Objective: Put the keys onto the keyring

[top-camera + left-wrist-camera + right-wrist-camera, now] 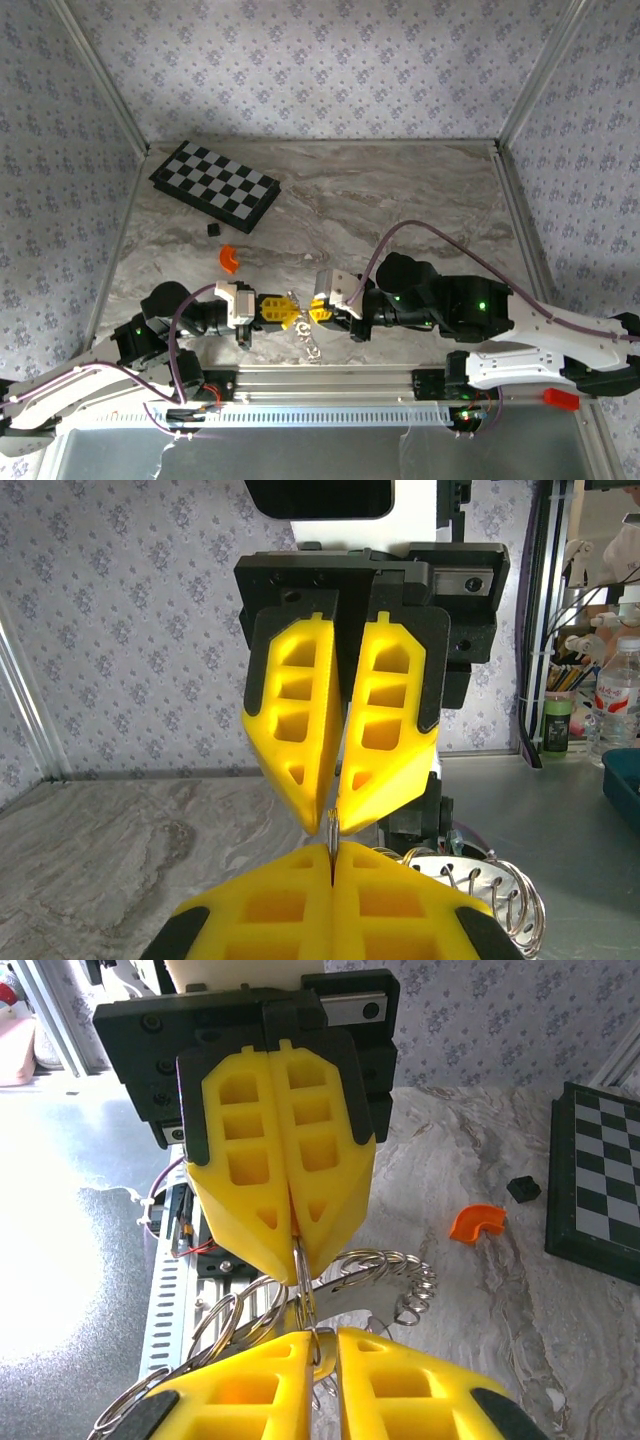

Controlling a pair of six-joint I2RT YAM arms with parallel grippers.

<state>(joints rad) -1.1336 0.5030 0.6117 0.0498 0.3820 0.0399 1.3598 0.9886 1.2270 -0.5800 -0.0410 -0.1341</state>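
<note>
Right jaws, closest to us, are nearly closed on the keyring [380, 1265] wire, and left jaws, tip to tip with them over the near tabletop [400, 200], pinch tight what looks like a silver loop of the keyring, so a small wobble could make it slip.

The keyring [385, 1270] is a silver strip with little silver loops along it, dangling over the middle of the tabletop's [400, 200] near edge, nipped in the left gripper [297, 1248]. The key [331, 827] is a thin gold sliver, edge-on at the right gripper's [334, 816] tips.
</note>
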